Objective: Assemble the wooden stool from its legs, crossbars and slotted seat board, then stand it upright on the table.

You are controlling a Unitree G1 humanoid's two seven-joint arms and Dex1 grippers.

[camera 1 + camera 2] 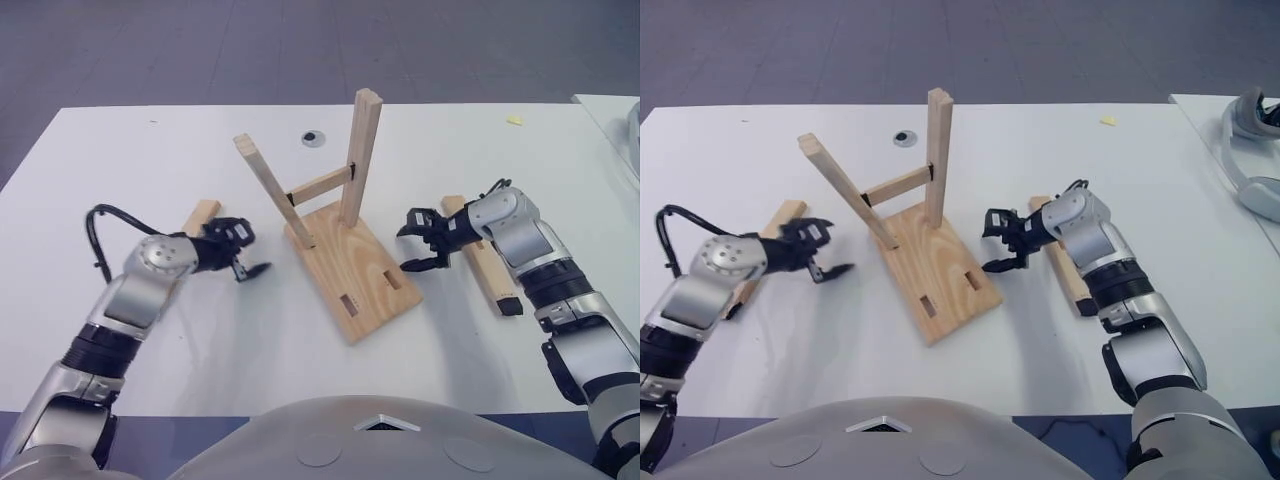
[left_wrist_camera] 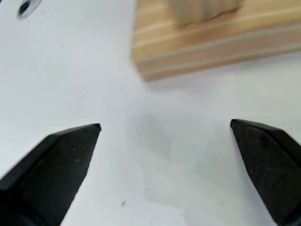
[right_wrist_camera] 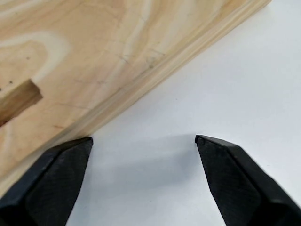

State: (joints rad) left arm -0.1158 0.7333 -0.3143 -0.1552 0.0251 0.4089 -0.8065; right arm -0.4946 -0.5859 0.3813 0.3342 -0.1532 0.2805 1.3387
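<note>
Left gripper (image 2: 164,125): fingers spread wide, nothing between them, low over the white table (image 2: 70,80). Its wrist view gives the close-up: the seat board (image 2: 202,47) edge-on just ahead, with the blurred foot of a leg planted in it.

Right gripper (image 3: 143,139): also spread and empty, just beside the seat board's long edge, not touching it. This wrist view catches an open slot (image 3: 19,96) near that edge (grain detail the head views don't resolve).

Head views give the layout. Seat board lies flat mid-table, between the two grippers. At its far end stand an upright leg (image 1: 362,150) and a leaning leg (image 1: 270,190) tilted toward the left arm, joined by a crossbar (image 1: 322,185). Two slots at the near end are unfilled.

One loose leg (image 1: 203,214) lies partly under the left arm; a second loose leg (image 1: 490,272), dark at its near end, lies along the right forearm.

Round table port (image 1: 314,138) sits behind the assembly. Right eye view adds a white headset (image 1: 1245,150) on the neighbouring table.
</note>
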